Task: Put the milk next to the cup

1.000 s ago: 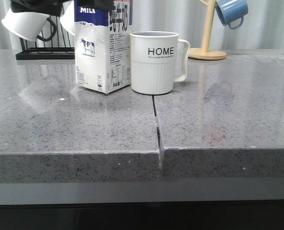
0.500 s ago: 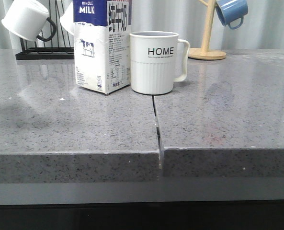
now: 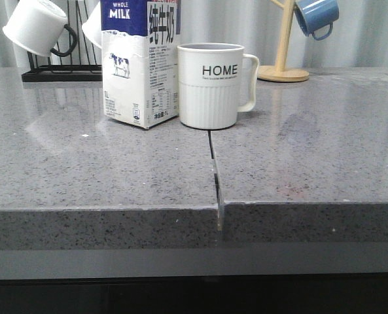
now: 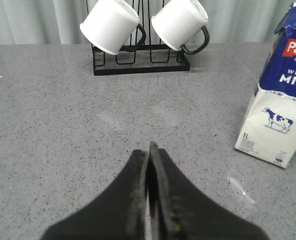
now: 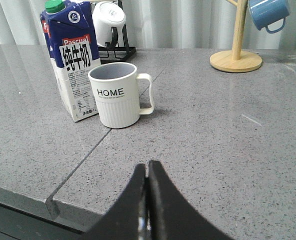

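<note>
The milk (image 3: 139,62), a tall white carton with a dark blue top and a cow picture, stands upright on the grey counter, close against the left side of the cup (image 3: 211,85). The cup is a white ribbed mug with black "HOME" lettering and a white handle. Both show in the right wrist view, milk (image 5: 73,60) and cup (image 5: 115,95). The milk also shows in the left wrist view (image 4: 280,105). My left gripper (image 4: 150,150) is shut and empty, back from the carton. My right gripper (image 5: 148,167) is shut and empty, near the counter's front edge. Neither gripper shows in the front view.
A black rack (image 3: 56,69) with white black-handled mugs (image 3: 36,26) stands at the back left. A wooden mug tree (image 3: 284,46) holds a blue mug (image 3: 317,16) at the back right. A seam (image 3: 214,170) splits the counter (image 3: 311,150) below the cup.
The dark arm that was over the carton top and the rack has withdrawn out of the front view. The milk and the cup have not moved.
</note>
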